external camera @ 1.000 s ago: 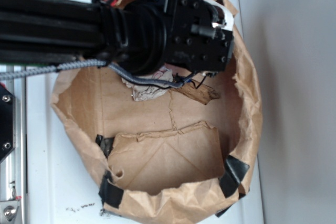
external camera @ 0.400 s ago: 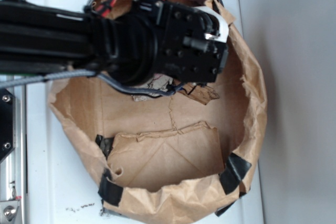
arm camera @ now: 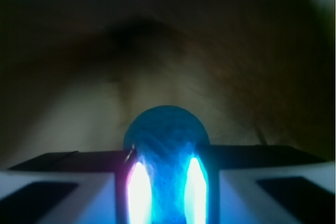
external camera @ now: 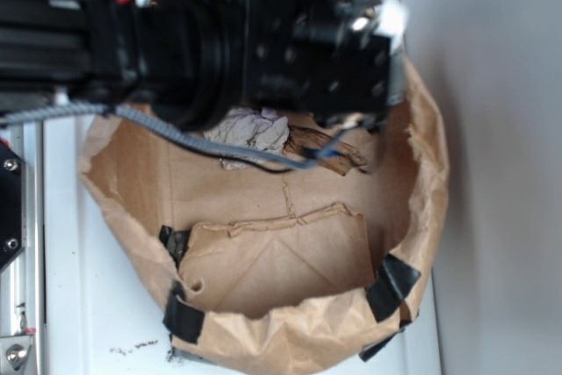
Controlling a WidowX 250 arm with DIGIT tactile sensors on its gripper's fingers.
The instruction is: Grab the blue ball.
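In the wrist view the blue ball (arm camera: 165, 145) fills the gap between my two fingers, its round top showing above them and its sides pressed by the pads. My gripper (arm camera: 165, 182) is shut on the ball. Seen from outside, the black gripper body (external camera: 351, 50) hangs over the upper part of the brown paper bag (external camera: 413, 234) and hides the ball.
A crumpled white paper wad (external camera: 250, 131) lies inside the bag just below the arm. A torn brown scrap (external camera: 329, 148) lies beside it. Black tape patches (external camera: 391, 287) sit on the bag's lower rim. The bag rests on a white surface (external camera: 97, 305).
The arm and gripper have moved up, uncovering more of the paper wad. The gripper looks blurred with motion now.
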